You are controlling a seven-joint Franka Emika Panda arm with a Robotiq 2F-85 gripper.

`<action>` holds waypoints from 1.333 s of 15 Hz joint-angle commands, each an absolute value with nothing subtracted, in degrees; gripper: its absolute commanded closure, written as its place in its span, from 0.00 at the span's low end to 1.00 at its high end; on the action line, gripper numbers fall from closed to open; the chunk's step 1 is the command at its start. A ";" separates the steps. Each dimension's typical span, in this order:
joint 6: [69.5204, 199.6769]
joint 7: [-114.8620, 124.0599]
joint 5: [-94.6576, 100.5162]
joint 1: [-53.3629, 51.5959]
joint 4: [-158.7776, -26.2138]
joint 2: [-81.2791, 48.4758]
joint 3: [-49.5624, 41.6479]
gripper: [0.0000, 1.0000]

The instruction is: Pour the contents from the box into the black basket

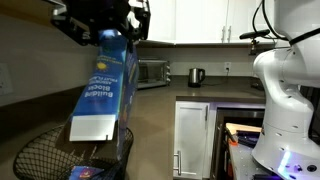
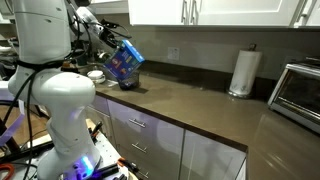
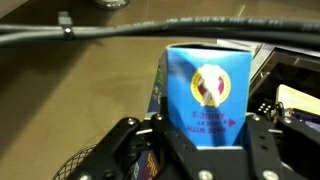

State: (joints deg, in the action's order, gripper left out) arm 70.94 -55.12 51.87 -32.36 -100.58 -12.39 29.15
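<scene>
My gripper (image 1: 103, 32) is shut on the upper end of the box (image 1: 100, 90), a blue carton with yellow and white print. The box hangs tilted with its open end down over the black basket (image 1: 40, 155) at lower left. A few small blue packets (image 1: 80, 172) lie in the basket under the box. In another exterior view the box (image 2: 125, 65) hangs over the basket (image 2: 128, 84) on the counter. In the wrist view the box (image 3: 207, 95) sits between my fingers (image 3: 205, 140), with the basket mesh (image 3: 75, 165) at lower left.
The brown counter (image 2: 200, 100) carries a paper towel roll (image 2: 243, 72) and a toaster oven (image 2: 298, 95). The toaster oven and a kettle (image 1: 196, 76) stand at the back. A white robot body (image 1: 285, 90) stands beside closed cabinets.
</scene>
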 commanded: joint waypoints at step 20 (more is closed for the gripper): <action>71.43 -54.82 54.87 -32.91 -101.25 -10.71 29.48 0.51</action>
State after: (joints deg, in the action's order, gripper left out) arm 71.24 -55.12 53.43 -32.55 -100.59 -11.67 29.34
